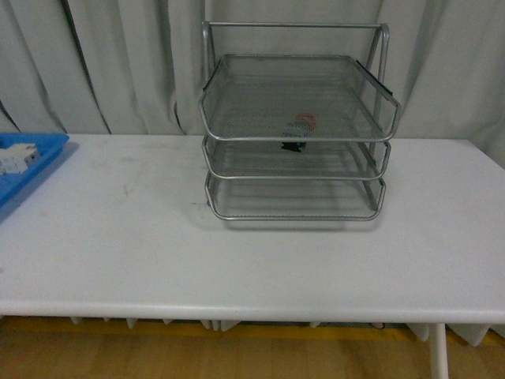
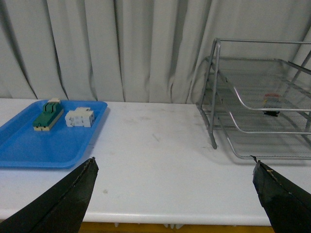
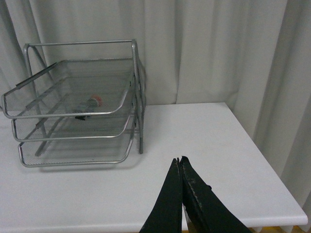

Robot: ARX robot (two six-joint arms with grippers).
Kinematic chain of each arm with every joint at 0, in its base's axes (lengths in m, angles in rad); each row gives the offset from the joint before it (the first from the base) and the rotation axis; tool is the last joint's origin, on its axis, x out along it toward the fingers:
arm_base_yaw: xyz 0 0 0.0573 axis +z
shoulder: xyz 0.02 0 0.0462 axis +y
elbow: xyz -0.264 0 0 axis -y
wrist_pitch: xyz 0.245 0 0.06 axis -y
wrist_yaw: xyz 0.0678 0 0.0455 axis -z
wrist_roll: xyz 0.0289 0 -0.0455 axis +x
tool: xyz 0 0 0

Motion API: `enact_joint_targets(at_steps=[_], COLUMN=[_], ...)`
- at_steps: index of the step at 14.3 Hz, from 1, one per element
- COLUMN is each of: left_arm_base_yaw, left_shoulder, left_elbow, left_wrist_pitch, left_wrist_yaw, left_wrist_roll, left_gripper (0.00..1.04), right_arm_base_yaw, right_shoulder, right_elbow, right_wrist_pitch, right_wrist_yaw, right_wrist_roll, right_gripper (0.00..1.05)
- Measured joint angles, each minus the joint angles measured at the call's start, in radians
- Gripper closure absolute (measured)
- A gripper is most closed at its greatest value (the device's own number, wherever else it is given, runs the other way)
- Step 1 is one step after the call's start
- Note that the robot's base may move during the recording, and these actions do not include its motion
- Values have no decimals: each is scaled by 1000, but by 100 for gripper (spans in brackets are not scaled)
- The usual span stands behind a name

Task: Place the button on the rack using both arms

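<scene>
Button [image 1: 300, 129] sits in rack [image 1: 237, 136], left gripper [image 2: 175, 194] spread wide, right gripper [image 3: 181, 167] pinched empty; risk: an arm swing jolting the wire frame.

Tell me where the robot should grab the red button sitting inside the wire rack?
Probably by its dark body under the red cap. The button lies in the rack, apparently on the middle tier, so coming in from the front under the top tray looks easiest; mesh walls block the sides.
</scene>
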Motion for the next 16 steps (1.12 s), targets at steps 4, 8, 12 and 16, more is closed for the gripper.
enact_joint_targets(at_steps=[4, 8, 12, 16], left_arm_base_yaw=[0, 0, 0, 0], left_shoulder=[0, 0, 0, 0], left_elbow=[0, 0, 0, 0], left_wrist_pitch=[0, 0, 0, 0], left_wrist_yaw=[0, 0, -1, 0], left_wrist_roll=[0, 0, 0, 0], left_gripper=[7, 7, 7, 7], right_arm_base_yaw=[0, 0, 0, 0], right_shoulder=[-66, -166, -336, -390], right_elbow=[-35, -35, -35, -35], right_wrist_pitch=[-23, -117, -343, -351], right_wrist_yaw=[0, 0, -1, 0], right_wrist_roll=[0, 0, 0, 0], right_gripper=[103, 103, 103, 103])
